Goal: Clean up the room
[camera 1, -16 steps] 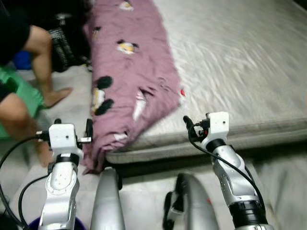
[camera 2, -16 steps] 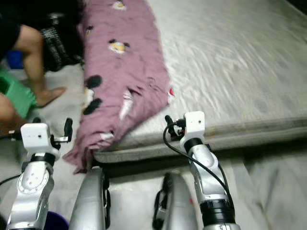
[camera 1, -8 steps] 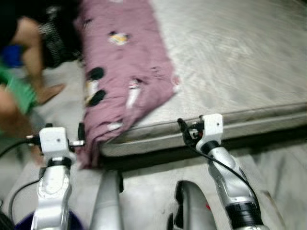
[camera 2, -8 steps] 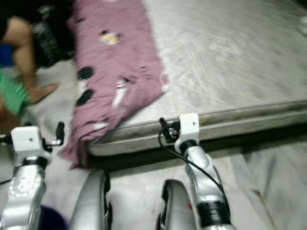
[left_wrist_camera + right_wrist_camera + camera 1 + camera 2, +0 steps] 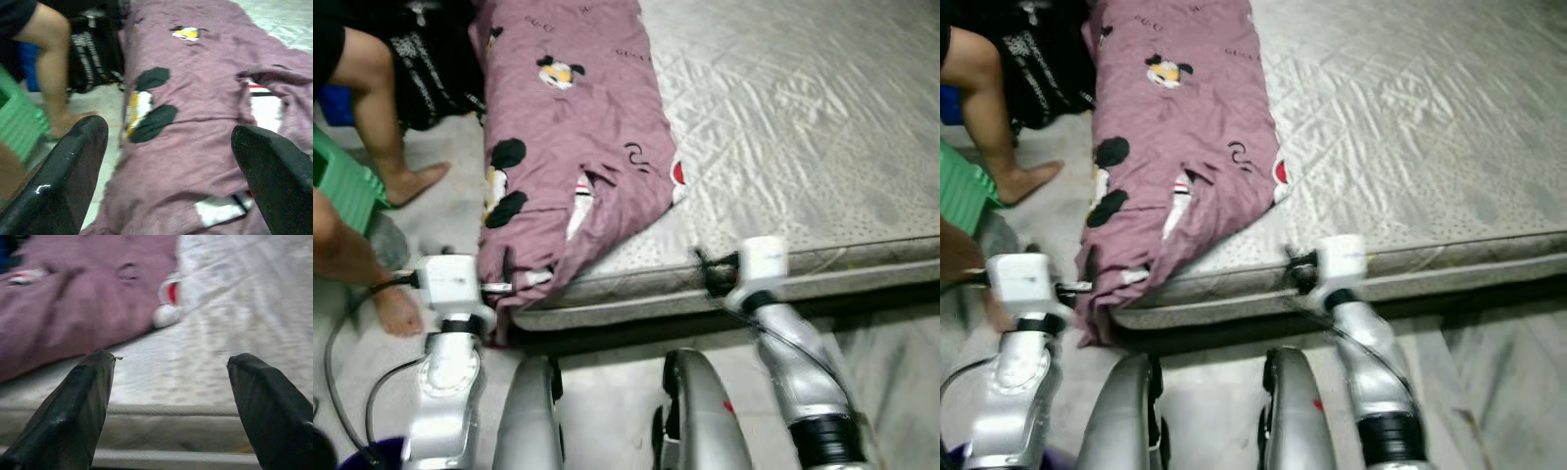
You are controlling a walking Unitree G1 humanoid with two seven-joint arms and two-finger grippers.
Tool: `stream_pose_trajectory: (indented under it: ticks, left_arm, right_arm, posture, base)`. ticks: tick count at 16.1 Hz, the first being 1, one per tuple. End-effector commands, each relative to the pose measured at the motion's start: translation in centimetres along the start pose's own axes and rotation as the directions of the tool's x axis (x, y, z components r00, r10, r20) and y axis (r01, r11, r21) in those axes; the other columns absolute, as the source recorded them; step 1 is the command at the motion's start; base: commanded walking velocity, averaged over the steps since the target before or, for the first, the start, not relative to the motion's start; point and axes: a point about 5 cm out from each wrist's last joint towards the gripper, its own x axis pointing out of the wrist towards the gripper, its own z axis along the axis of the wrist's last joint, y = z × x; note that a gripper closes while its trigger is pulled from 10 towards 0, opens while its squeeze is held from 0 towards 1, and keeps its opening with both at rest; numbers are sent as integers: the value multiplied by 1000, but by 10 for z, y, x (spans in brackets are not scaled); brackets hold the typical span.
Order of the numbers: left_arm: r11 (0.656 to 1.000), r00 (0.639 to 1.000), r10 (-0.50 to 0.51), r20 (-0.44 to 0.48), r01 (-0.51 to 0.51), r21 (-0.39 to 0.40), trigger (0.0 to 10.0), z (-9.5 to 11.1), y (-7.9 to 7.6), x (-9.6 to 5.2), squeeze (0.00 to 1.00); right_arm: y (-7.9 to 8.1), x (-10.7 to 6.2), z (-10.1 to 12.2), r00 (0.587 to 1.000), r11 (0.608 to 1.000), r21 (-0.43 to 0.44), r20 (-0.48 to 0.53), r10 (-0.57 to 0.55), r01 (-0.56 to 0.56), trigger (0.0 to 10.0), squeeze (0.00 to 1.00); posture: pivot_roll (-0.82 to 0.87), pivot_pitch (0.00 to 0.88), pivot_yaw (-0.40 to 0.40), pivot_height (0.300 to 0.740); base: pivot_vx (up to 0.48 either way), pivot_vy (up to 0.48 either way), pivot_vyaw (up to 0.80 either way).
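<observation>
- Left eye view showed a purple blanket point(image 5: 573, 147) with cartoon prints lying along the left side of a grey quilted mattress point(image 5: 803, 147), its lower end spilling over the mattress corner toward the floor.
- From where I stood, the left gripper point(image 5: 168, 161) was held up just in front of that drooping end; its two black fingers point(image 5: 63, 166) were spread wide apart with nothing between them, and the wrist camera looked straight onto the purple cloth.
- The blanket's hanging edge was right beside the left gripper, close to its wrist block, though whether they touched I could not tell.
- The right gripper point(image 5: 168, 396) was raised at the near edge of the mattress, to the right of the blanket's corner, fingers likewise parted and empty.
- Past the right gripper lay bare quilted mattress, with the blanket's edge and a small red-and-white patch further off.
- A person's bare legs point(image 5: 382, 117) and feet were on the pale floor point(image 5: 450, 196) to the left of the bed, next to something green point(image 5: 342, 181) and a dark patterned bag point(image 5: 431, 69).
</observation>
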Motion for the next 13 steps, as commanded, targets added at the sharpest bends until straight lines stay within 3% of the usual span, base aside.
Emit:
stream_pose_trajectory:
  ticks: [1, 4, 10, 13]
  left_arm:
    - [1000, 1000, 25, -16, -24, 7, 10000, -3, 11, -3, 0]
    - [1000, 999, 22, -30, -22, 7, 10000, -4, 10, -2, 0]
    - [1000, 999, 10, -31, -10, -2, 10000, -4, 8, -1, 0]
    - [1000, 999, 11, -34, -11, -3, 10000, -5, 8, -1, 0]
  right_arm:
    - [11, 2, 0, 1000, 999, 18, 2, 30, -30, 10000, 0]
    - [11, 2, 0, 999, 999, 17, 4, 37, -37, 10000, 0]
    - [13, 2, 0, 999, 999, 9, 5, 51, -51, 10000, 0]
    - [11, 3, -3, 999, 999, 30, -13, 39, -39, 10000, 0]
  posture:
    - [57, 222, -24, 596]
    - [57, 222, -24, 596]
    - [54, 223, -24, 596]
    - [54, 223, -24, 596]
  base:
    - [0, 0, 0]
    - [104, 0, 0]
    - [43, 0, 781]
    - [262, 0, 0]
